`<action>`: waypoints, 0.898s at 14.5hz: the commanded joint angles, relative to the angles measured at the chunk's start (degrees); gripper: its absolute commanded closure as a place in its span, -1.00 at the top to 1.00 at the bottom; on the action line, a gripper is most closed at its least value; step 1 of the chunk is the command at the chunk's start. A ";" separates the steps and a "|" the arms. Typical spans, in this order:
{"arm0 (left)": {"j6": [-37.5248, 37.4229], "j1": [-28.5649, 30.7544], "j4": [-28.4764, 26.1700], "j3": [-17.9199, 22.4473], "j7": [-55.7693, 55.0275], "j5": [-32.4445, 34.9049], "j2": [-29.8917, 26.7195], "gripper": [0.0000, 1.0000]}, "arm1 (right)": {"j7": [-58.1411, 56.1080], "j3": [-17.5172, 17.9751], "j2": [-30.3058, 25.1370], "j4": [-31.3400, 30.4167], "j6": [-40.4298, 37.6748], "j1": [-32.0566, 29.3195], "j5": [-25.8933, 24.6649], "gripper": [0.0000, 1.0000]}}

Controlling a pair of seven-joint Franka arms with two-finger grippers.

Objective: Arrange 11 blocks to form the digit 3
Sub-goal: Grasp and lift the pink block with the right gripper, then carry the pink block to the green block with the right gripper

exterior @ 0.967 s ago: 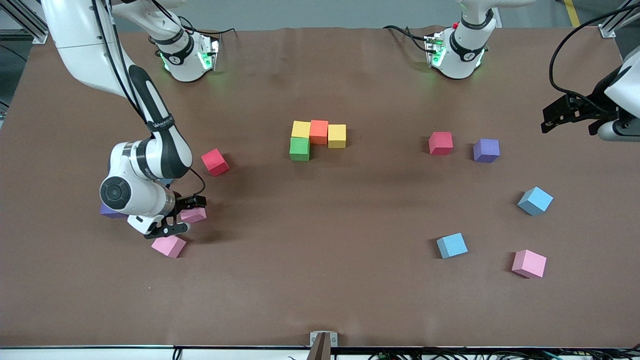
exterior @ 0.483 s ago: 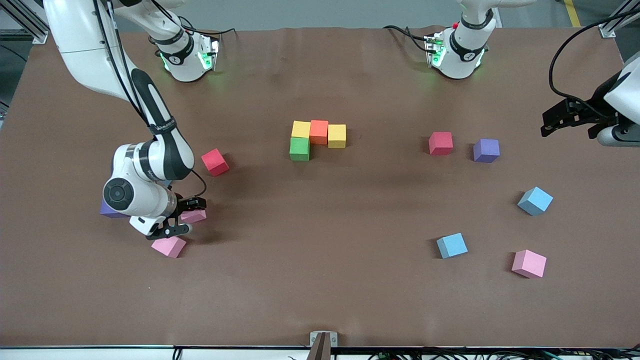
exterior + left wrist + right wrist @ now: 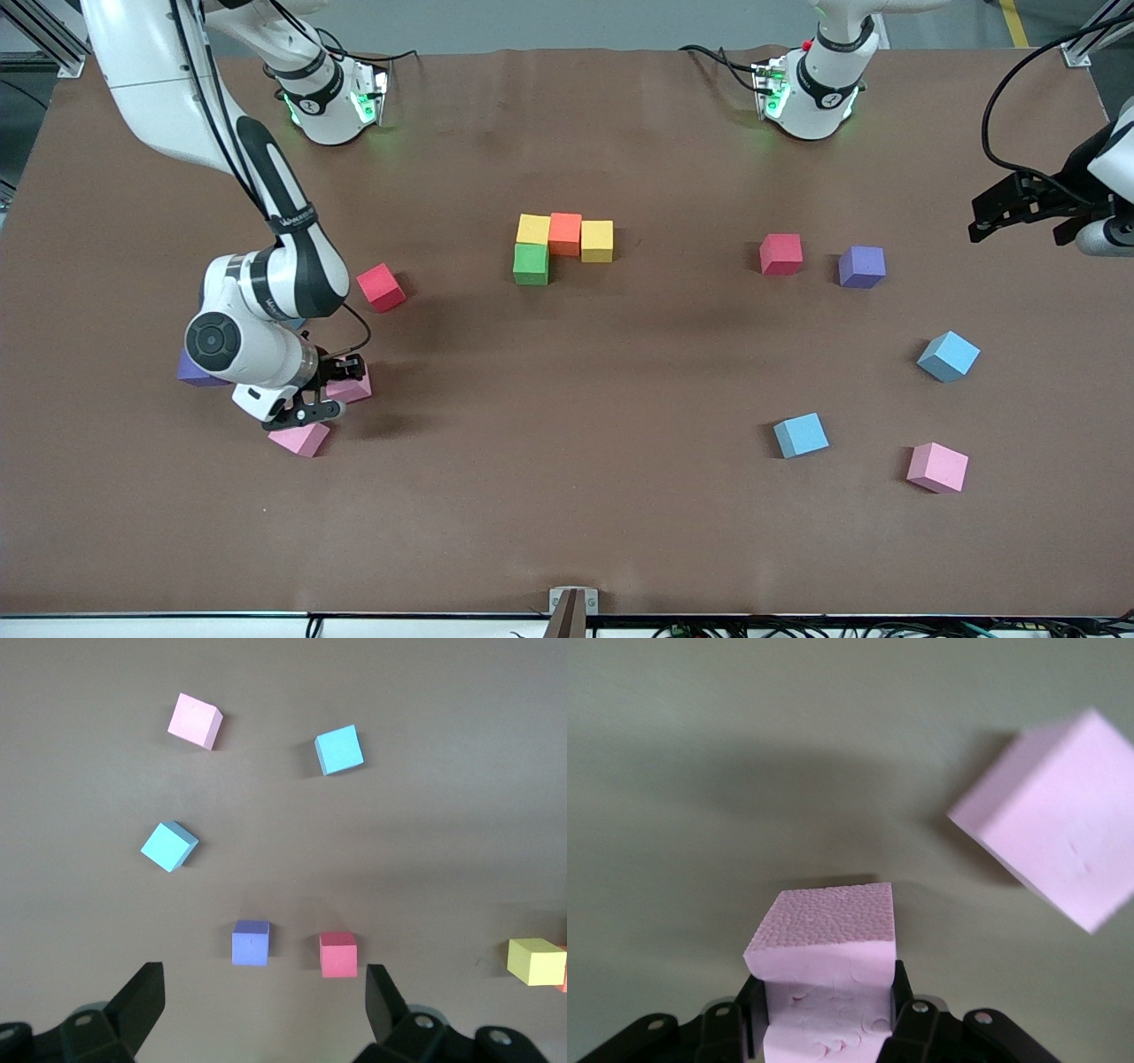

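Note:
My right gripper (image 3: 332, 390) is closing on a pink block (image 3: 351, 387) low at the right arm's end of the table; its fingers (image 3: 902, 1005) are at the block's (image 3: 824, 935) two sides. A second pink block (image 3: 300, 438) lies just nearer the camera. Mid-table, a yellow (image 3: 533, 229), an orange (image 3: 565, 233) and another yellow block (image 3: 597, 240) form a row, with a green block (image 3: 531, 263) touching it. My left gripper (image 3: 994, 211) hangs open and empty (image 3: 263, 1005) over the left arm's end.
Loose on the brown table (image 3: 567, 496) are two red blocks (image 3: 381, 286) (image 3: 780, 253), two light blue blocks (image 3: 948, 355) (image 3: 801, 434) and a pink block (image 3: 936, 467). Purple cubes sit beside the red block (image 3: 861, 266) and half under the right arm (image 3: 193, 369).
The right gripper's jaws are closing on the pink block that stood between them. The left gripper has drifted a little toward the table's edge, still open.

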 commanded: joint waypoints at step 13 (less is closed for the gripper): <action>-0.49 0.10 1.97 0.13 -0.26 -0.82 0.81 1.00 | 39.87 -0.17 -0.92 1.73 -1.51 30.64 2.09 -0.08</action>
